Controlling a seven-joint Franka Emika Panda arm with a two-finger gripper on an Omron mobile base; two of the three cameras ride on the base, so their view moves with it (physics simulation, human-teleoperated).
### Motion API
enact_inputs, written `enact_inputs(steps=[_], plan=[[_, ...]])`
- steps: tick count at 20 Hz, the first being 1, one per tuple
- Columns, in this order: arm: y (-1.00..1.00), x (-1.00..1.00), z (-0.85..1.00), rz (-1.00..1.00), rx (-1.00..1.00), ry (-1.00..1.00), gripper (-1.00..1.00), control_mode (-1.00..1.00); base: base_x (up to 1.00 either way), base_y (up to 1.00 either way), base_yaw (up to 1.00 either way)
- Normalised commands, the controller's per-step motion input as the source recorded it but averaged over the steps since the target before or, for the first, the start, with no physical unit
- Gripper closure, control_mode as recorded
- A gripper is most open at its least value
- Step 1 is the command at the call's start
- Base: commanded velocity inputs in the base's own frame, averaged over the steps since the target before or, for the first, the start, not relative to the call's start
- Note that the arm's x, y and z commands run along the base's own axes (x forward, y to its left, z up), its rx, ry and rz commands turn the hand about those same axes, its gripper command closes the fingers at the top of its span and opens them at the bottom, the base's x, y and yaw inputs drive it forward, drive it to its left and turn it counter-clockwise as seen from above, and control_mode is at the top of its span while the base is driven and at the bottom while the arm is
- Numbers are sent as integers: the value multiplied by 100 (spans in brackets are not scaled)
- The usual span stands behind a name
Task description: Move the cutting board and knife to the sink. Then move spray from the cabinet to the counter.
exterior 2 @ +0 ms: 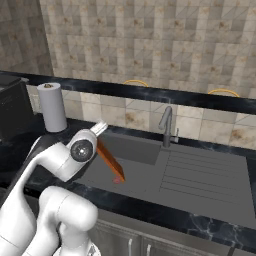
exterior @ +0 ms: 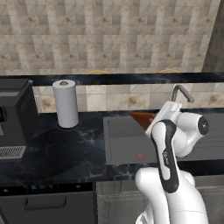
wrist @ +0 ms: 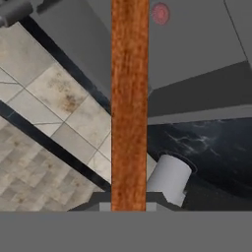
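The 2-finger gripper [wrist: 129, 209] is clamped fully down on the edge of the flat reddish-brown wooden cutting board [wrist: 129, 103], which runs away from the fingers as a narrow edge-on strip in the hand view. In the right base view the board [exterior 2: 111, 161] hangs tilted over the dark grey single-basin sink [exterior 2: 200, 190], its lower end near the basin floor, left of the slim metal faucet [exterior 2: 166, 125].

The board looks stiff and fairly heavy for a pinch at 1 end; held edge-on, it is likely to swing or slip on smooth wood, so a hold nearer its middle would steady it.

A white paper towel roll [exterior: 66, 103] stands on the black marble-look counter [exterior: 65, 148], well left of the sink.
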Motion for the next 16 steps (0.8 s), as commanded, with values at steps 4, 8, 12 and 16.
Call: enact_inputs(steps=[4,8,12,16], plan=[[9,26,-30,-2,5,-14,100,-100,0,0,0],[2,28,-26,0,0,-16,100,-100,0,0,0],[2,26,-21,0,0,-5,100,-100,0,0,0],[2,22,-22,0,0,0,100,-100,0,0,0]])
